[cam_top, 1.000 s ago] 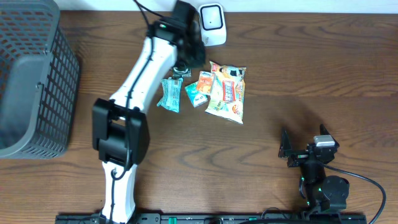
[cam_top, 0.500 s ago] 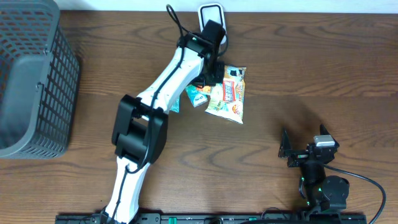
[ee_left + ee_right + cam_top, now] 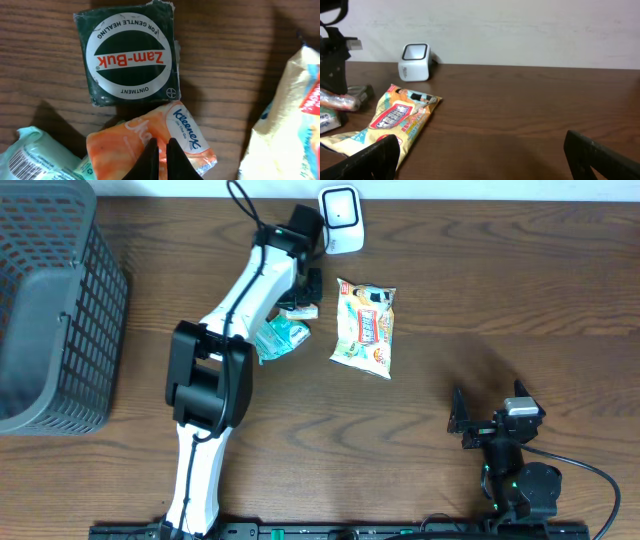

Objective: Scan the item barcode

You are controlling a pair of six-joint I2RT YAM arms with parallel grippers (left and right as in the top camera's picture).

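5 packaged items sit clustered on the wooden table (image 3: 520, 300) just in front of the white barcode scanner (image 3: 340, 218): a Zam-Buk box (image 3: 131, 60), an orange Kleenex pack (image 3: 112, 145), two pale green packs (image 3: 30, 157) and a yellow snack bag (image 3: 365, 328).

The left gripper (image 3: 161, 144) has its jaws pressed almost together on the Kleenex pack and appears to pinch its wrapper near the printed end. That pack lies directly under the jaws, just beside the Zam-Buk box and touching a green pack. Its long axis runs across the wrist view, so the fingers cross it rather than lie along it.

No barcode shows on the pack's upper face, so the code is probably underneath or on an end. The only barcode in view is on a green pack.

From the jaws, the scanner stands near, farther from the arm's base and slightly to the robot's right. The right gripper (image 3: 462, 422) rests well apart with its jaws spread wide and empty, so the left arm is far nearer.
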